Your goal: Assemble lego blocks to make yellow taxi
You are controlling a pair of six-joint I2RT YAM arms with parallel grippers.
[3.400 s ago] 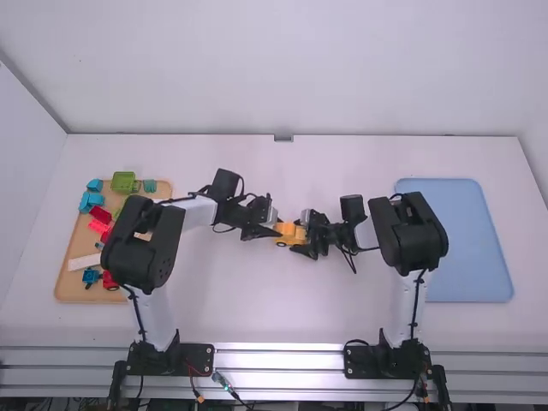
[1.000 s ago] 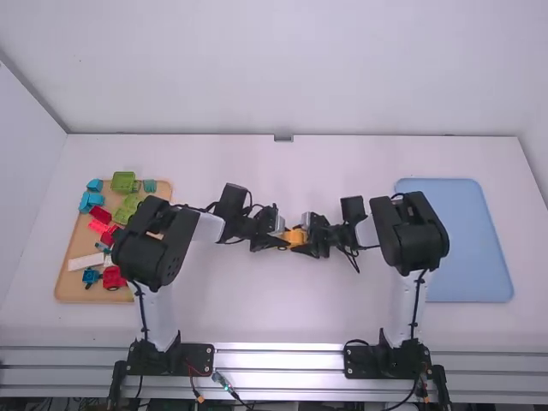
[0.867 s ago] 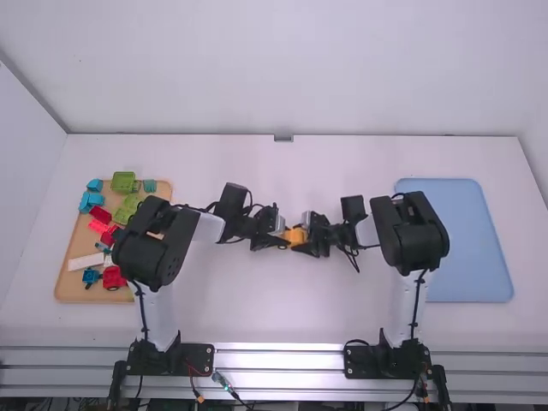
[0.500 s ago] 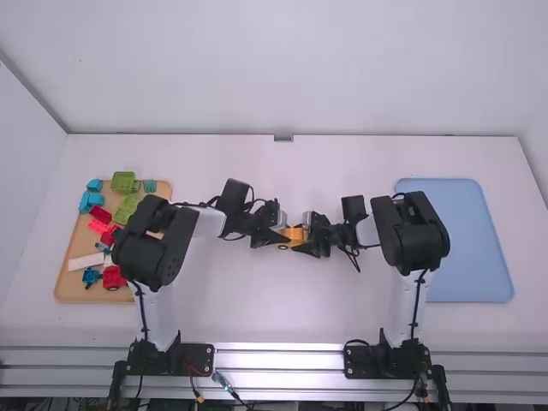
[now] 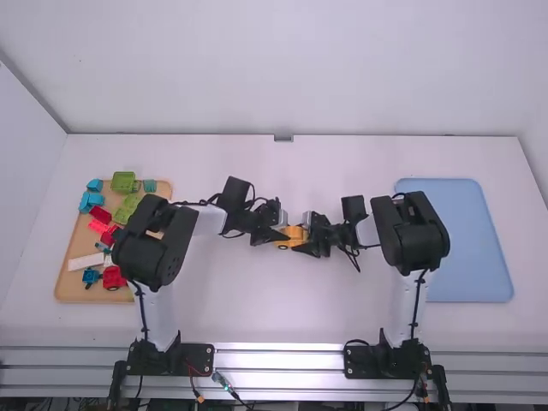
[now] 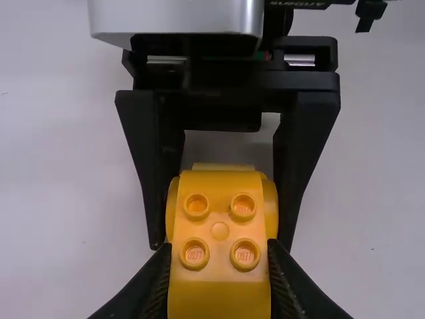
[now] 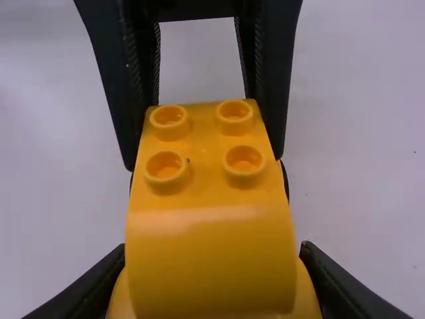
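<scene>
Okay, both grippers are on the yellow taxi

So yeah, the yellow taxi point(image 5: 296, 232) is my reference point here, sitting between the two arms. The left gripper point(image 5: 282, 236) has its fingers clamped on the left end, and the right gripper point(image 5: 306, 235) is clenched on the right end the same way. Up close in the left wrist view there are four round studs on top, and in the high view a dark wheel point(image 5: 282, 247) pokes out on the side toward the arm bases. Can't tell if the thing touches the table point(image 5: 274, 312) or hangs just over it.

Well to the right of the taxi, past the right gripper, is a blue tray point(image 5: 467, 244).

Even farther out, well to the left of the taxi, there's a wooden tray point(image 5: 68, 278). On it, nearest the taxi first: a teal block point(image 5: 149, 186), green pieces point(image 5: 124, 181), red pieces point(image 5: 113, 277), then blue pieces point(image 5: 91, 201) and a long white block point(image 5: 86, 262). The left arm hides part of that tray.
</scene>
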